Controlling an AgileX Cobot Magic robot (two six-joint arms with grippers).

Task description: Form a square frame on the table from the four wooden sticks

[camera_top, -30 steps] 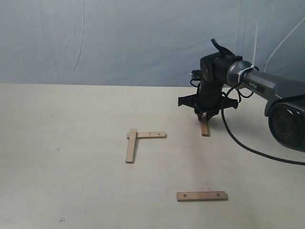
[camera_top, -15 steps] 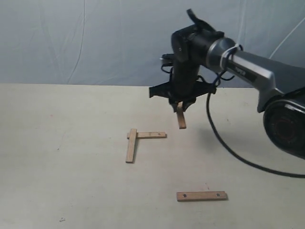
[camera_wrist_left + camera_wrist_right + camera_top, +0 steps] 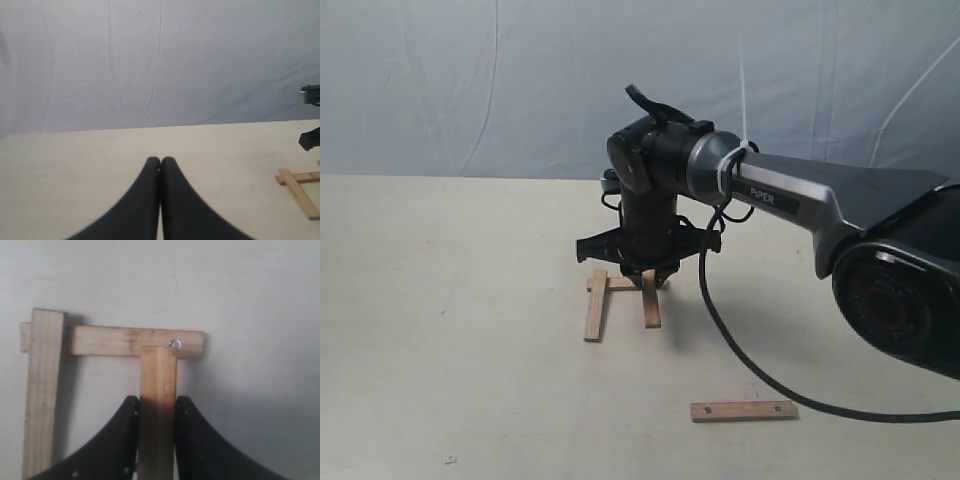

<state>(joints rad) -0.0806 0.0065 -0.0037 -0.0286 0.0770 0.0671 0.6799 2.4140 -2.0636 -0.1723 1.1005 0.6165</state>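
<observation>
Right pincer point(image 3: 648, 276): we record it about a quarter open on the long edges of one wooden strip, low over the table point(image 3: 440, 380) near the middle of the exterior view. In the right wrist view the same pincer point(image 3: 157, 400) has both black fingers pressed against the strip's long edges.

Held stick point(image 3: 650, 306): we see it gripped near one end. In the wrist view its free end point(image 3: 158, 370) overlaps the cross stick just beside a small shiny spot. We cannot tell whether it rests on that stick or sits just above it.

Cross stick point(image 3: 120, 341): lies flat on the table, partly hidden by the arm in the exterior view.

Side stick point(image 3: 595, 306): lies flat, crossing the other end of the cross stick, whose tip pokes out a little beyond it. It runs roughly parallel to the held stick. We count three sides of the square here; the fourth side is open.

Fourth stick point(image 3: 742, 410): lies alone, well apart from the others, nearer the front edge of the exterior view, with a dark hole near each end.

Left pincer point(image 3: 160, 161): fingers pressed together with nothing between them, above bare table, the side stick point(image 3: 300, 192) off to one side.

Cable point(image 3: 740, 360): black, trailing across the table from the right arm.

Backdrop point(image 3: 470, 80): blue-grey sheet behind the table.
</observation>
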